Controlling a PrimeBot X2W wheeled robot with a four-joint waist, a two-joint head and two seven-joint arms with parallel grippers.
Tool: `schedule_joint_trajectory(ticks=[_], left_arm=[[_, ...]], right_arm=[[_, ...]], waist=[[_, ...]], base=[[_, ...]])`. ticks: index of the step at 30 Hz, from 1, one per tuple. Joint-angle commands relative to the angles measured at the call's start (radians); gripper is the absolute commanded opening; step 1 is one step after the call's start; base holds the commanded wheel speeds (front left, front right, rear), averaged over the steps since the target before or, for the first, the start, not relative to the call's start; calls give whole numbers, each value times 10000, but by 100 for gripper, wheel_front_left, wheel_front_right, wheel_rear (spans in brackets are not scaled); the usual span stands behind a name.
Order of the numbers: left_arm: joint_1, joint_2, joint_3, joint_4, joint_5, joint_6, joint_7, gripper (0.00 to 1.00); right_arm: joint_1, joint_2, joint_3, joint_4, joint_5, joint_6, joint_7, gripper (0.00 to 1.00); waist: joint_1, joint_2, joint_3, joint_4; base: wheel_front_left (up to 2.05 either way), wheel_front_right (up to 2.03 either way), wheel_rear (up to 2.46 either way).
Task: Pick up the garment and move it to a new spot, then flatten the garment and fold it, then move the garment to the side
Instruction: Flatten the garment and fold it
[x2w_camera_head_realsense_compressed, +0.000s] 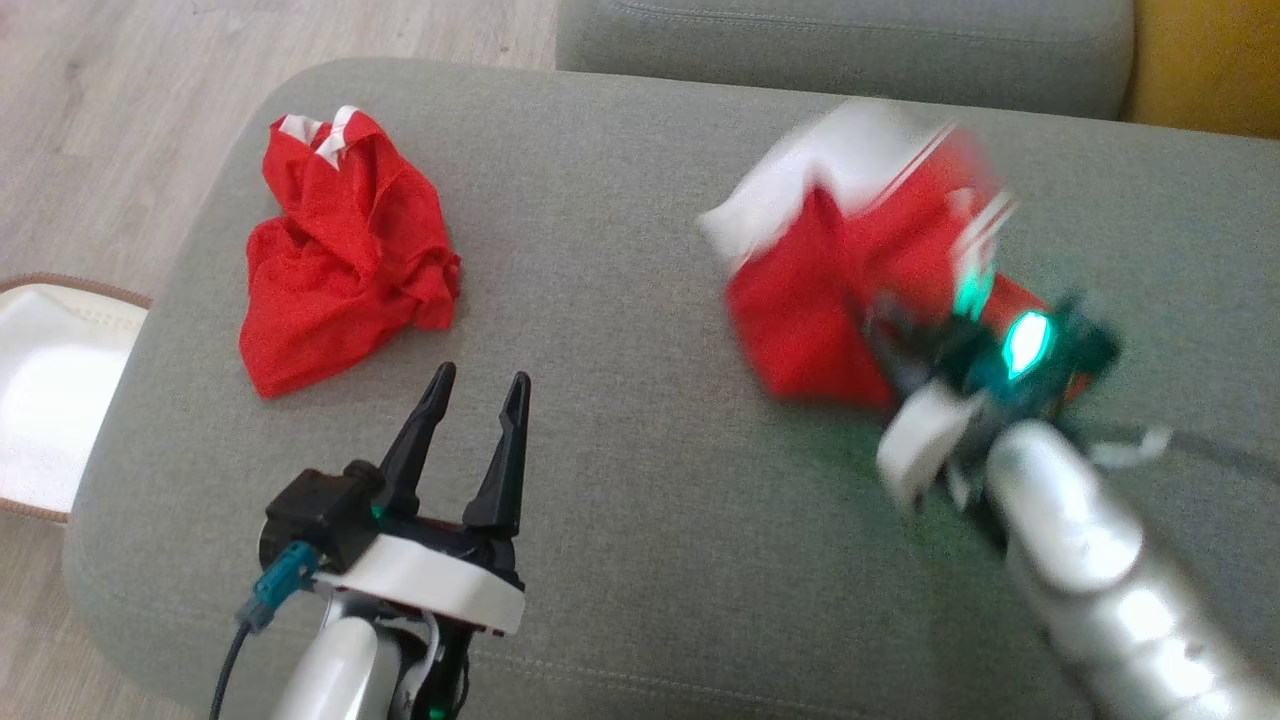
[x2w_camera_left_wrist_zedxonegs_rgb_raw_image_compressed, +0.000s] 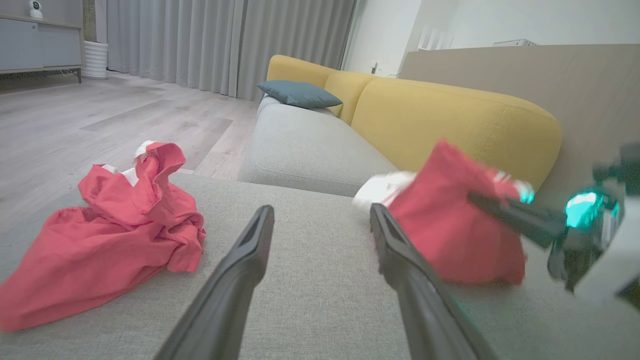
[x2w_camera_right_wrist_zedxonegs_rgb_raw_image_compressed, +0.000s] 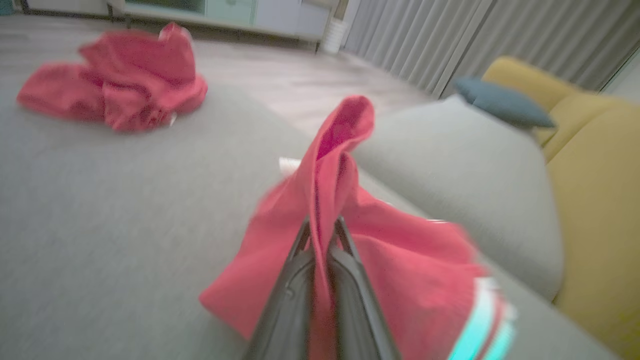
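While the left gripper (x2w_camera_head_realsense_compressed: 482, 375) stands spread wide, the right gripper (x2w_camera_right_wrist_zedxonegs_rgb_raw_image_compressed: 322, 225) pinches a fold of the red garment (x2w_camera_right_wrist_zedxonegs_rgb_raw_image_compressed: 410, 270).

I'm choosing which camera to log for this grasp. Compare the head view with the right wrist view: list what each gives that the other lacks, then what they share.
Head view adds: the left gripper, open over the grey cushion, and a white, brown-rimmed object on the wood floor.
Right wrist view adds: the right gripper seen close, jaws shut on a fold of the red garment; a blue pillow and grey curtains behind.
Both: that garment, a second red garment crumpled on the cushion, and the floor.
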Motion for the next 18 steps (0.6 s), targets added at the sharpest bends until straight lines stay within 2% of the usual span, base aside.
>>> schedule_joint_trajectory(ticks=[1,2,3,7,14,18], left_arm=[[-310,17,350,-349,-3,17,-59,100],[-323,17,346,-335,3,12,-59,100],[-338,17,353,-323,12,10,-59,100],[-342,17,376,-256,83,-8,-59,100],[-210,16,443,-205,87,-20,-59,100],[-125,16,519,-321,20,-1,-59,100]], right_arm=[[124,115,352,-134,235,39,11,0],[332,179,520,-49,365,39,11,0],[501,254,665,-15,491,39,-11,100],[858,511,768,-56,1119,39,-78,100],[1326,546,92,-996,1521,39,-189,100],[1900,569,-664,-1799,1478,39,-210,100]], waist=[[0,-1,23,-19],[0,-1,36,-34],[0,-1,50,-57],[0,-1,3,-208],[0,-1,-365,-589],[0,-1,-663,-824]], base=[[0,0,0],[0,0,0],[0,0,0],[0,0,0],[0,0,0],[0,0,0]])
